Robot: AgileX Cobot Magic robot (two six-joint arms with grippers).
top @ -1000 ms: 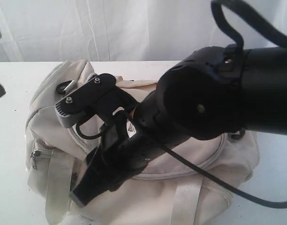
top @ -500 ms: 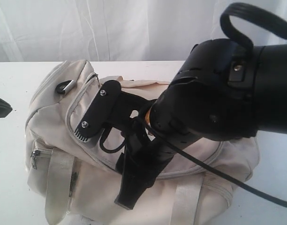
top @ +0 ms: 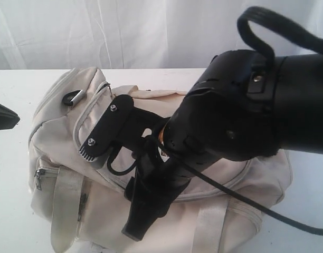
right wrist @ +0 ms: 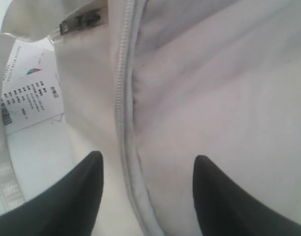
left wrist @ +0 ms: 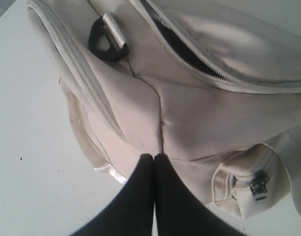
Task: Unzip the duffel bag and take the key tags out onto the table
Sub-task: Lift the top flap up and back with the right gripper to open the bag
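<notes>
- Two end effectors are at a cream-white duffel bag (top: 61,137), which rests on the white counter (top: 11,221).
- Left end effector (left wrist: 154,157): its fingers are pressed together with nothing between them. The tips sit at the bag's end panel, by the lower seam. Whether they touch the fabric cannot be told.
- Right end effector (right wrist: 149,158): its fingers stand wide apart and hold nothing. They straddle a closed run of zipper (right wrist: 122,108) on the bag's pale fabric.
- Near the left end effector the top zipper is parted for a short stretch, showing the dark lining (left wrist: 182,49).
- A black D-ring (left wrist: 107,39) is fixed high on the end panel.
- A small side pocket (left wrist: 249,182) with a metal zipper pull sits low on the bag's side.
- A white paper hang tag (right wrist: 30,88) with small print lies beside the bag, seen from the right wrist.
- In the exterior view the right arm (top: 246,100) crosses in front of the bag and hides much of its top.
</notes>
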